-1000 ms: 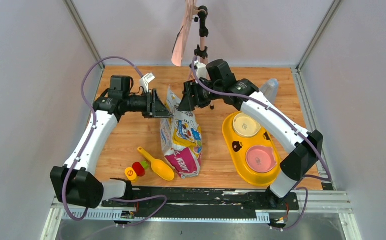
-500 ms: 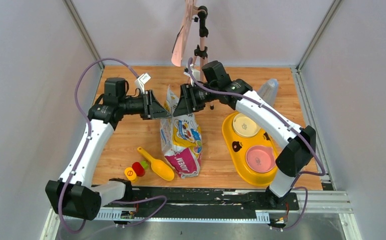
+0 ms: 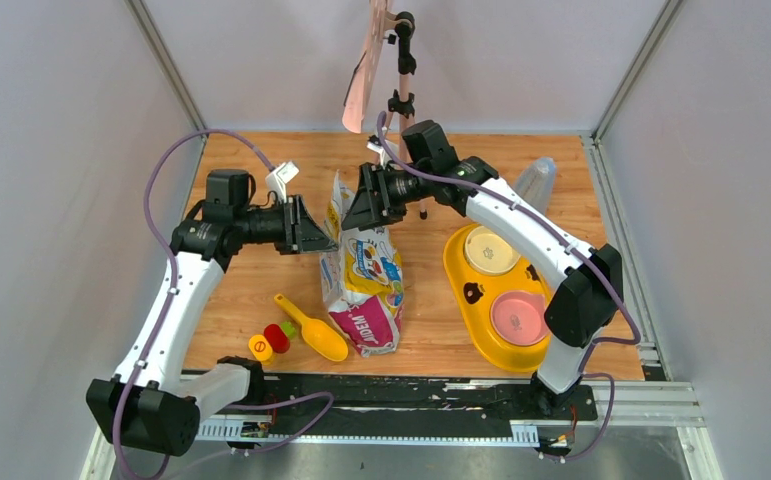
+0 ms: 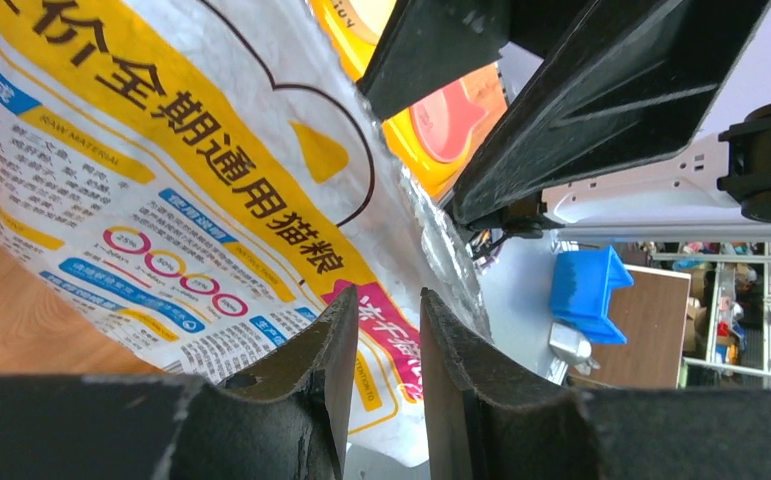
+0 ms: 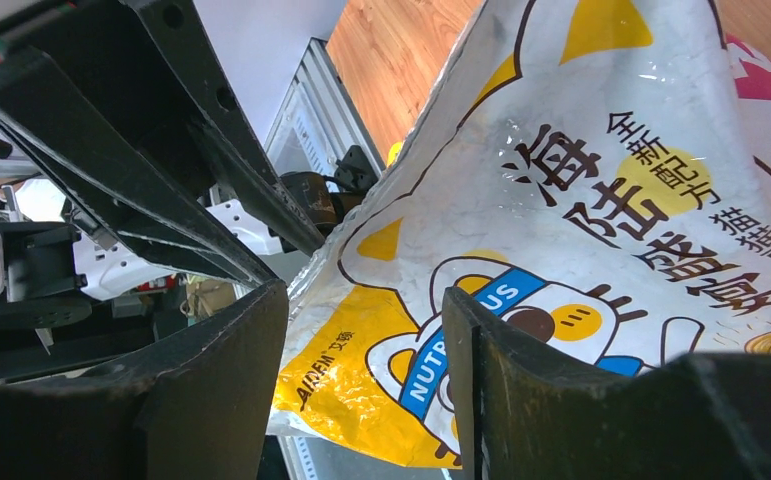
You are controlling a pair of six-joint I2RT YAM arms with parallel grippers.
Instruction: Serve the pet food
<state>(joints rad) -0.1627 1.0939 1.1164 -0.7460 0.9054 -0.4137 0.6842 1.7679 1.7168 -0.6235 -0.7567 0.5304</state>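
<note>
The left arm rises from its base at the lower left of the overhead view, bends at centre left and reaches toward the frame's middle. The left gripper [image 3: 326, 240] lies level against the upper left edge of the printed bag [image 3: 366, 290]. In its wrist view the fingers [image 4: 321, 350] are released, parted by a narrow gap, and the bag's print shows through that gap.

The right arm climbs from the lower right, arches over the yellow tray [image 3: 461, 290] and turns back toward the centre. The right gripper [image 3: 349, 218] points at the bag's top right corner. Its fingers [image 5: 231, 380] are spread wide and grasp nothing; the bag's front fills the space beyond them.

The two grippers face each other, with the bag's top between them.

The pet food cannot be seen in any view.

The bag lies in the middle of the worktop [image 3: 261, 280]. A yellow scoop [image 3: 313, 330] lies just left of its lower end, and three small caps [image 3: 273, 340] sit beside the scoop. To the right, the tray holds a cream bowl [image 3: 491, 250] and a pink bowl [image 3: 519, 318]. A clear container [image 3: 538, 180] stands at the upper right. A stand [image 3: 403, 60] carrying a pinkish sheet rises at top centre, just behind the right gripper.

Grey walls close in the left, right and far sides. Bare wood lies open at centre left and along the far edge.
</note>
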